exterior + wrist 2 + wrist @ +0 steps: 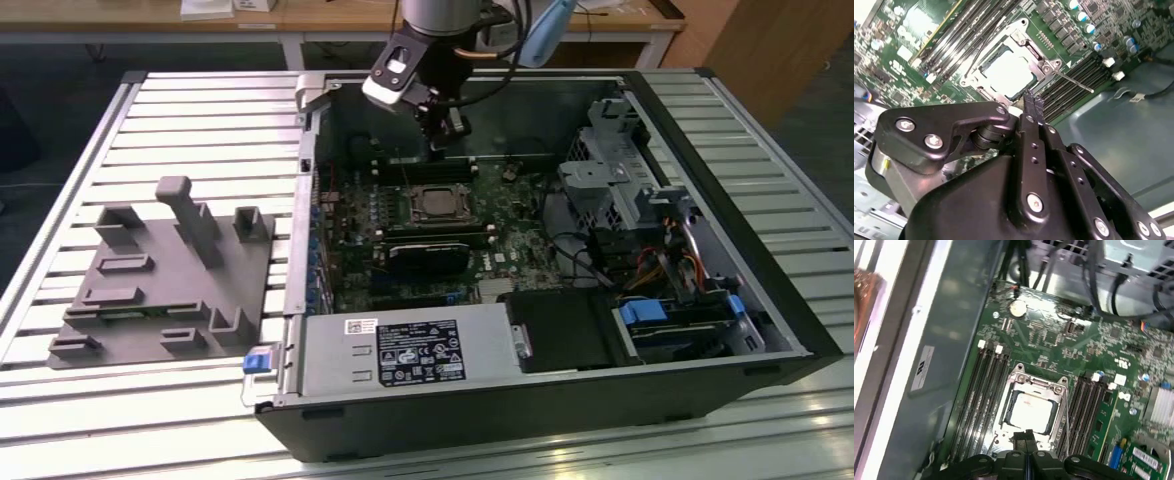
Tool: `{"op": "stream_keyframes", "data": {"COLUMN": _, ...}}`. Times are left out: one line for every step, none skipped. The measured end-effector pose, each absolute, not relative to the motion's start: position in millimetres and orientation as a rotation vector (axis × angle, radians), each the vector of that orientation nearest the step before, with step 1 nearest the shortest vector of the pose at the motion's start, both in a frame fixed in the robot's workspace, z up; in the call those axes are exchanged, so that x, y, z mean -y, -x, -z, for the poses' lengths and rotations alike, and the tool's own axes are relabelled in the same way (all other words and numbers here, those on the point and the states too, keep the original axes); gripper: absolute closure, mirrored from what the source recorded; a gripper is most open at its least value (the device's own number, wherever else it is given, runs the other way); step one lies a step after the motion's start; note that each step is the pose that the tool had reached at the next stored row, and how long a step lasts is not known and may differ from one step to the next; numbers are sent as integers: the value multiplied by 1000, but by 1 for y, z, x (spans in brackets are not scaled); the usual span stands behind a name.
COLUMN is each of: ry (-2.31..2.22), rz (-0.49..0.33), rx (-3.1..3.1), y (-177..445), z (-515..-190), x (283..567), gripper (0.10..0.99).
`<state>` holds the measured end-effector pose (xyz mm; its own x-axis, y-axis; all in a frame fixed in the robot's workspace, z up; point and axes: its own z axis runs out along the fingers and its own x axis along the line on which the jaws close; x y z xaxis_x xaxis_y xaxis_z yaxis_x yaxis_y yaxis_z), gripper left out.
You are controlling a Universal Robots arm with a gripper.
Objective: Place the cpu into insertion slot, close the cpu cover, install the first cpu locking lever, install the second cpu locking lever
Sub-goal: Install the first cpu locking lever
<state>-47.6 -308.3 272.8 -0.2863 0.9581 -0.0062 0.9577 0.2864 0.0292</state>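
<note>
The cpu (1008,75) (1029,411) shows its silvery top inside the insertion slot (434,204) on the green motherboard. The cpu cover (1030,54) (1035,385), a thin metal frame, lies down around the chip. A thin wire locking lever (1074,81) sticks out from one corner of the socket, and a lever (1067,412) runs along the socket's side in the first wrist view. My gripper (1031,103) (1028,434) (442,133) hovers just past the socket's edge, above the board. Its fingers are pressed together, shut on nothing.
The open black computer case (747,300) lies on a slatted metal table (200,110). Memory slots (985,390) flank the socket on both sides. Cables and a drive cage (627,190) fill the exterior view's right. A grey fixture block (174,270) stands on the table at the exterior view's left.
</note>
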Motion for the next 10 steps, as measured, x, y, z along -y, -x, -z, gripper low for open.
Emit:
{"op": "stream_keyframes", "data": {"ry": -1843, "rz": -31, "rx": -2517, "y": 48, "z": -273, "x": 308, "gripper": 980}}
{"op": "stream_keyframes", "data": {"ry": -1822, "rz": -31, "rx": -2532, "y": 48, "z": -273, "x": 308, "gripper": 980}}
{"op": "stream_keyframes", "data": {"ry": -1800, "rz": -32, "rx": -2548, "y": 48, "z": -273, "x": 308, "gripper": 980}}
{"op": "stream_keyframes", "data": {"ry": -1778, "rz": -32, "rx": -2564, "y": 48, "z": -273, "x": 308, "gripper": 980}}
{"op": "stream_keyframes", "data": {"ry": -1758, "rz": -32, "rx": -2578, "y": 48, "z": -273, "x": 308, "gripper": 980}}
{"op": "stream_keyframes", "data": {"ry": -1738, "rz": -32, "rx": -2591, "y": 48, "z": -273, "x": 308, "gripper": 980}}
{"op": "stream_keyframes", "data": {"ry": -1718, "rz": -33, "rx": -2604, "y": 48, "z": -273, "x": 308, "gripper": 980}}
{"op": "stream_keyframes", "data": {"ry": -1697, "rz": -33, "rx": -2618, "y": 48, "z": -273, "x": 308, "gripper": 980}}
{"op": "stream_keyframes", "data": {"ry": -1673, "rz": -33, "rx": -2634, "y": 48, "z": -273, "x": 308, "gripper": 980}}
{"op": "stream_keyframes", "data": {"ry": -1650, "rz": -34, "rx": -2649, "y": 48, "z": -273, "x": 308, "gripper": 980}}
